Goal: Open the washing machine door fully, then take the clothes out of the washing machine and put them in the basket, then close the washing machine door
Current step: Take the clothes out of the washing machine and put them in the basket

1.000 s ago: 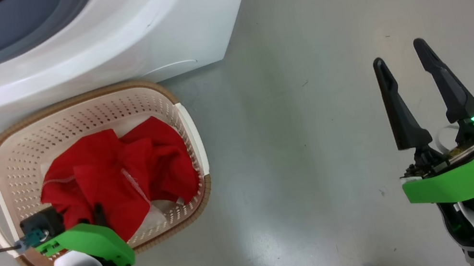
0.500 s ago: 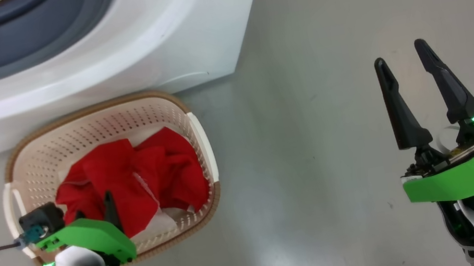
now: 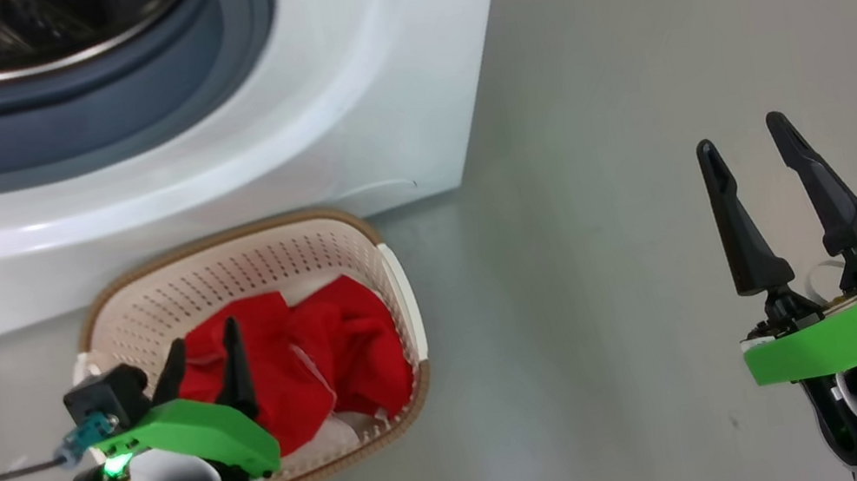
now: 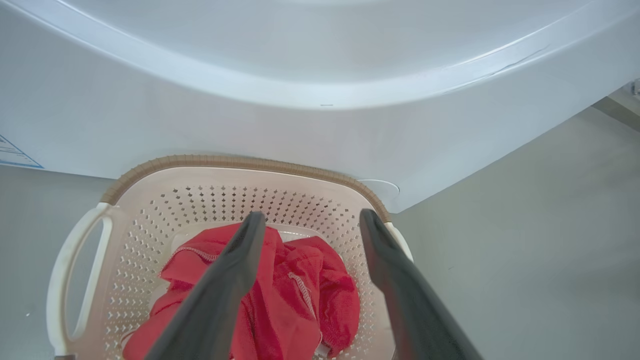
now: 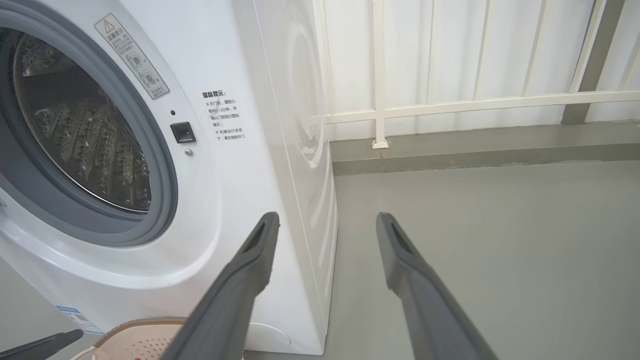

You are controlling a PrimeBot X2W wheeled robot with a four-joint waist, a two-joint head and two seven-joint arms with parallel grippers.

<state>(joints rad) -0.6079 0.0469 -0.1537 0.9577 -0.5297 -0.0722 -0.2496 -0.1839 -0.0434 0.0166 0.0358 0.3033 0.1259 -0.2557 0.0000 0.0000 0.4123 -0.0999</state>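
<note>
Now my left gripper [image 3: 204,335] hovers over red clothes [image 3: 342,352] in basket [image 3: 240,269], jaws released; right gripper [image 3: 738,133] jaws released, empty.

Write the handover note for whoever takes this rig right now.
Left gripper: open, holding nothing, fingers above the clothes in the basket.
Right gripper: open, holding nothing, over the floor.
The basket stands on the floor right in front of the washing machine.
Done: clothes in the basket; the drum looks empty as far as the right wrist view shows.
Left: close the washing machine door.
</note>
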